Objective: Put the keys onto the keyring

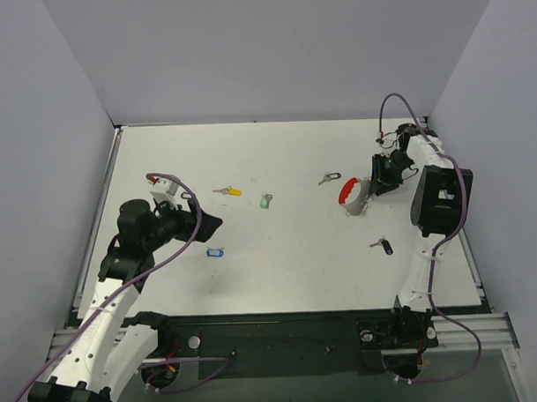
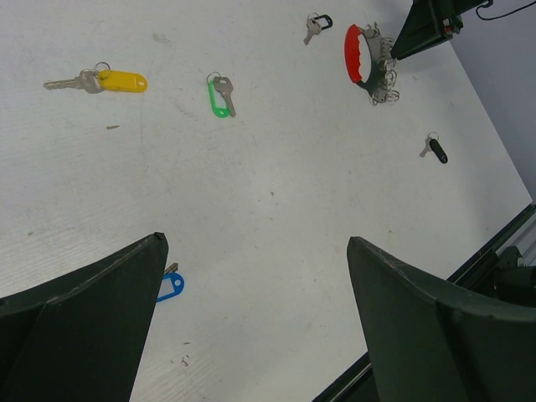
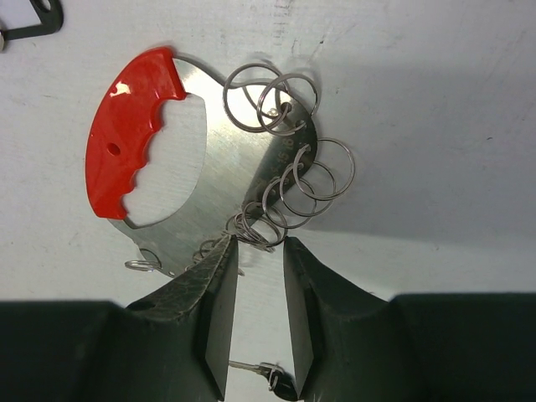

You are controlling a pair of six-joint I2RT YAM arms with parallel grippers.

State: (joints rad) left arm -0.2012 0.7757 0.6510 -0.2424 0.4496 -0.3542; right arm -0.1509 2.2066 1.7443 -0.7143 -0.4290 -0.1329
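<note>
Right wrist: the keyring (image 3: 138,134) is being straddled at its edge by the right gripper (image 3: 260,244), likely for steadying; whether clamped cannot be told.

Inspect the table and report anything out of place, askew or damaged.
Nothing looks damaged or spilled. The yellow key, green key, blue key and two black keys lie scattered apart, none on the keyring, whose loose rings overlap in a tangle.
</note>
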